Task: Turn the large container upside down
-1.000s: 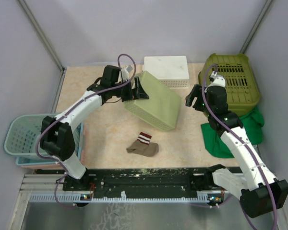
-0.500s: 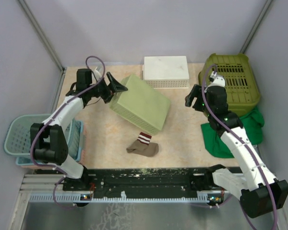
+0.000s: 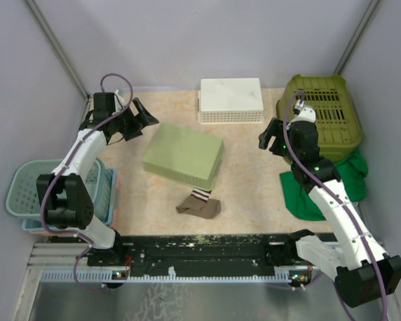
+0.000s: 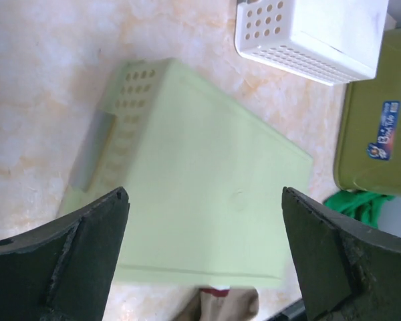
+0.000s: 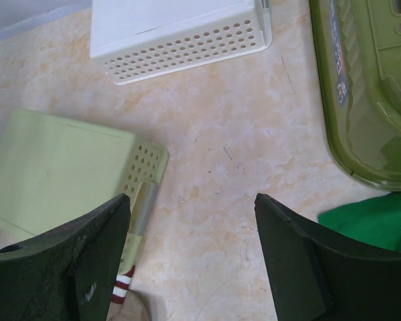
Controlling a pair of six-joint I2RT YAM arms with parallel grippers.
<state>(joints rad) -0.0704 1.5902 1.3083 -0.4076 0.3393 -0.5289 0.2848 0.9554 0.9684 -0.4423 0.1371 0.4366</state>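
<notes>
The large light-green container (image 3: 184,155) lies flat on the table with its solid bottom facing up. It also shows in the left wrist view (image 4: 207,167) and the right wrist view (image 5: 53,174), perforated side wall visible. My left gripper (image 3: 146,120) is open and empty, just left of and apart from the container; in its wrist view (image 4: 205,194) the jaws stand wide above it. My right gripper (image 3: 267,136) is open and empty over bare table to the container's right (image 5: 191,198).
A brown striped sock (image 3: 198,202) lies at the container's near edge. A white perforated basket (image 3: 231,99) stands at the back. An olive basket (image 3: 324,114) lies upside down at the back right, over green cloth (image 3: 321,187). Teal baskets (image 3: 33,190) sit at the left.
My left gripper let go of the light-green container and drew back to the left. The container dropped from tilted to flat, bottom up. The right arm has not moved.
</notes>
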